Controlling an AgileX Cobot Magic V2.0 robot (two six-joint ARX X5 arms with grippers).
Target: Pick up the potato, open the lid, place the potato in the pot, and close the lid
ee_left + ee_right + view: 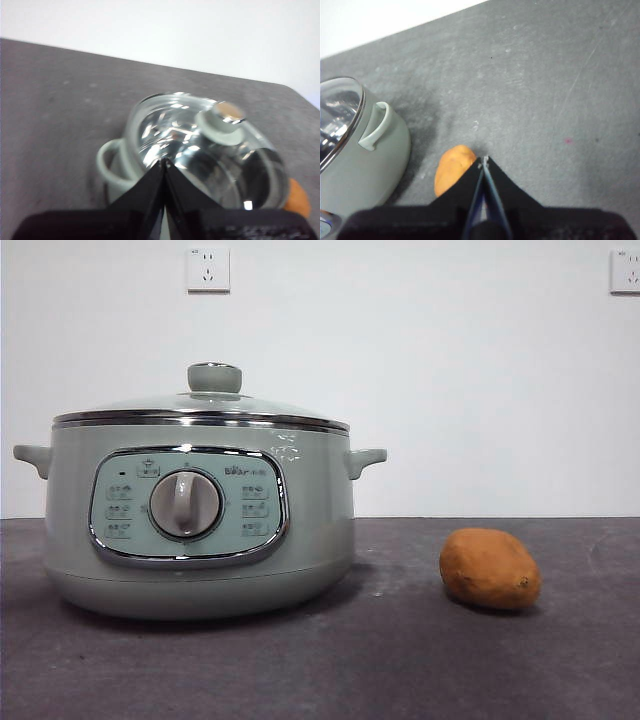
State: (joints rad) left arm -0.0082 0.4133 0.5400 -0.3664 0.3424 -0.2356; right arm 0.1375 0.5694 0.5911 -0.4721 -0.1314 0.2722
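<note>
Overhead, both arms hang clear of the dark, matte table (400, 660), leaving open room all around the things. Below the left gripper (165, 165), whose black jaws are pressed together on nothing, sits the pot (200, 540), round and pale sage-green, its glass lid (200, 408) seated with chrome rim and green knob (220, 122). Beneath the right gripper (484, 162), likewise clenched and empty, the potato (452, 167) lies on bare tabletop, oval, smooth, orange-brown, apart from the pot's side handle (375, 127), with free table beyond it.
</note>
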